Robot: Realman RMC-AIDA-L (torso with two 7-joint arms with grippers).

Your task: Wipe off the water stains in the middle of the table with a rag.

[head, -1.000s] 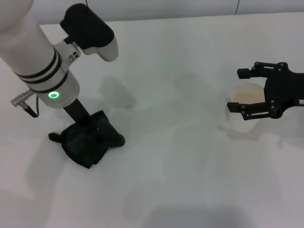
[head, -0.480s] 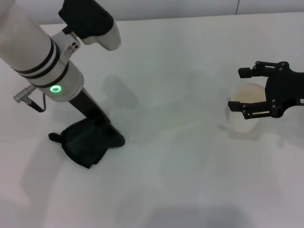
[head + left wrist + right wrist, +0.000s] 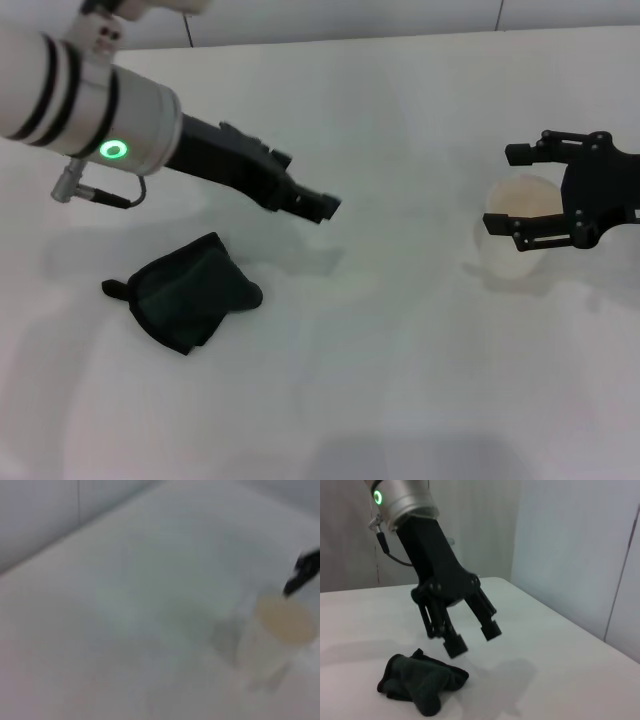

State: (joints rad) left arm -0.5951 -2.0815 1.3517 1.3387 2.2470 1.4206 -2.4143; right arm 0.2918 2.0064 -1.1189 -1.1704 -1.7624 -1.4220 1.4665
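Observation:
The black rag (image 3: pixel 185 290) lies bunched on the white table (image 3: pixel 380 380) at the left, and also shows in the right wrist view (image 3: pixel 420 680). My left gripper (image 3: pixel 322 207) is open and empty, raised above the table to the right of the rag; its fingers (image 3: pixel 454 645) stand apart above the rag in the right wrist view. My right gripper (image 3: pixel 505 190) is open at the right, over the clear cup (image 3: pixel 520 245). No orange stain can be made out on the table's middle.
The cup with the orange-tinted inside also shows in the left wrist view (image 3: pixel 280 630), with part of the right gripper (image 3: pixel 305 572) beside it. A wall runs along the table's far edge (image 3: pixel 350 20).
My left gripper has lifted off the rag and swung up and to the right. The rag stays where it lay. The right arm has not moved.

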